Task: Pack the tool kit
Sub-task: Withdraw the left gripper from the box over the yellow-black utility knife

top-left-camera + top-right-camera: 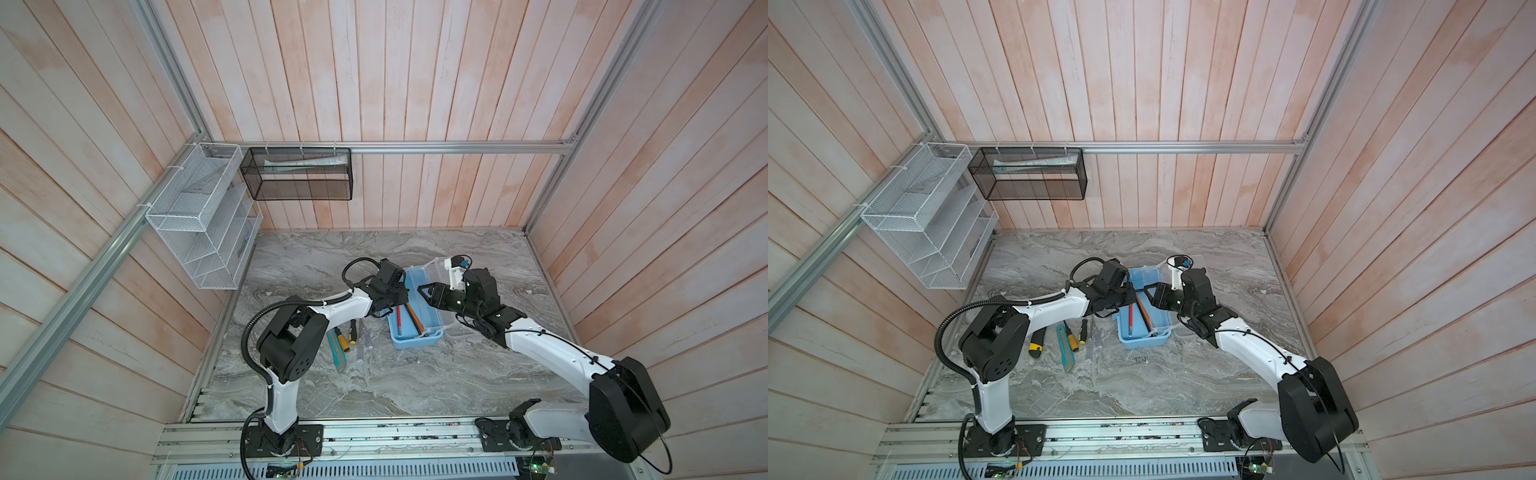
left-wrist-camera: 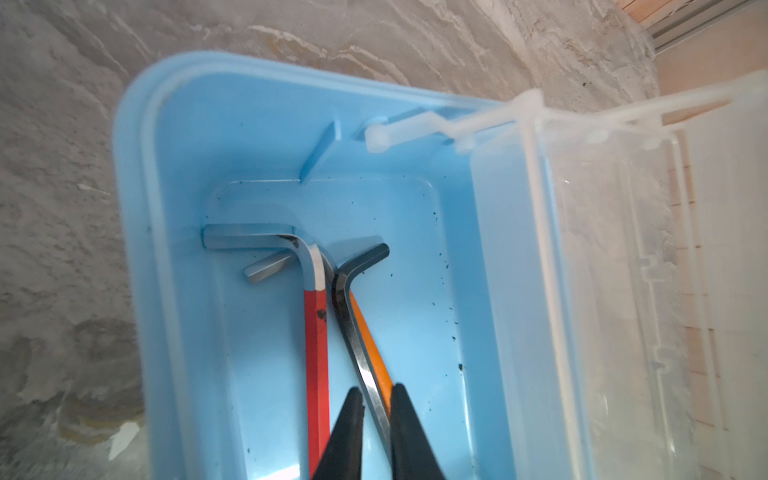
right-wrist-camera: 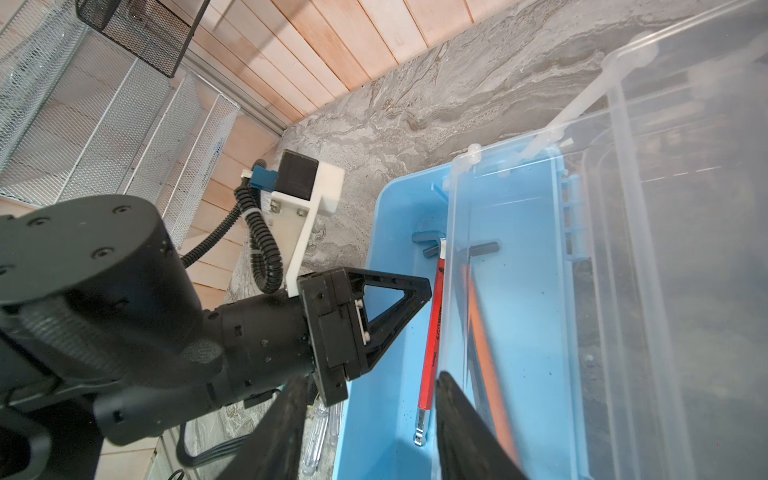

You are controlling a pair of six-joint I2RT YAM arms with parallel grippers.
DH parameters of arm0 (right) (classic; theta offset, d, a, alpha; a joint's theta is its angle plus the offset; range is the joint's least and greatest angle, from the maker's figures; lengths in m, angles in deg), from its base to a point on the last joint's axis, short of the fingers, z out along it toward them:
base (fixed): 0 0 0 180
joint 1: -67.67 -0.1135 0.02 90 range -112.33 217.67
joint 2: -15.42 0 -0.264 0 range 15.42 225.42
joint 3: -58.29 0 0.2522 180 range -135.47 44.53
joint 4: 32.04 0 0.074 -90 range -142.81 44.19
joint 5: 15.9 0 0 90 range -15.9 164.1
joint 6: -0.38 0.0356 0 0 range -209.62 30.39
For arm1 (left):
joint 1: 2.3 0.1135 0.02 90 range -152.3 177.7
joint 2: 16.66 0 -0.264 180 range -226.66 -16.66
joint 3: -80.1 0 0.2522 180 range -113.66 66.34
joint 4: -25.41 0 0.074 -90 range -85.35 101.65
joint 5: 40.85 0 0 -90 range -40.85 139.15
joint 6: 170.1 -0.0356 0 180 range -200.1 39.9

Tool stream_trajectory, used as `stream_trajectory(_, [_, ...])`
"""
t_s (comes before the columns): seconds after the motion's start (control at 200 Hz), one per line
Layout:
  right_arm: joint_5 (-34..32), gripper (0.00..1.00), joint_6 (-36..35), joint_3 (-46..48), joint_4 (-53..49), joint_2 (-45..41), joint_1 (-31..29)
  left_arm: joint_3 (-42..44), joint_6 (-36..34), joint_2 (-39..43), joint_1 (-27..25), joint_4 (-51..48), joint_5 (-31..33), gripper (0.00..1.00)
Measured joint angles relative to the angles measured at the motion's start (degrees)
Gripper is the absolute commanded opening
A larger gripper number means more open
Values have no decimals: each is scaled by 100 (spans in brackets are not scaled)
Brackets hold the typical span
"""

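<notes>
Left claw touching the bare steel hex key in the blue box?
Cannot tell: left wrist view shows the bare steel hex key between the jaws of the left claw, gaps unclear.

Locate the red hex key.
In both top views the red hex key lies inside the blue box at mid-table, beside the orange hex key, on the left gripper's side.

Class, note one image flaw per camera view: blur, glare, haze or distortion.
In both top views the wall planks bow outward; in the left wrist view the blue box rim is soft and the red key glints; in the right wrist view the clear lid hazes the orange key.
</notes>
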State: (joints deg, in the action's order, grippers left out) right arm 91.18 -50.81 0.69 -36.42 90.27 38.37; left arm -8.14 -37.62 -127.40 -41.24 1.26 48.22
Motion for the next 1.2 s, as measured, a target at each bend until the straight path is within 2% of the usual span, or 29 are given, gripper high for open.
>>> stream_trajectory(0.09, [57, 50, -26, -50, -7, 2, 0, 0, -256, 223, 0, -79, 155, 29])
stream_trajectory(0.215, [103, 56, -92, -151, -20, -22, -9, 55, -719, 822, 0, -299, 605, 45])
stream_trajectory(0.45, [39, 67, -278, -380, -79, -210, -345, 461, -1279, 2269, 57, -992, 1598, 61])
stream_trajectory(0.5, [13, 69, -315, -413, -74, -214, -450, 597, -1329, 2483, 114, -1187, 1716, 63])
stream_trajectory(0.65, [-11, 68, -326, -417, -26, -170, -678, 1213, -1344, 2966, 435, -1792, 1808, 64])
stream_trajectory(0.88, [33, 69, -299, -474, -15, 317, -789, 2358, -1244, 3700, 1355, -2234, 1617, 64])
stream_trajectory(1.2, [72, 70, -302, -476, 66, 496, -850, 3161, -1224, 3508, 2280, -1978, 1145, 65])
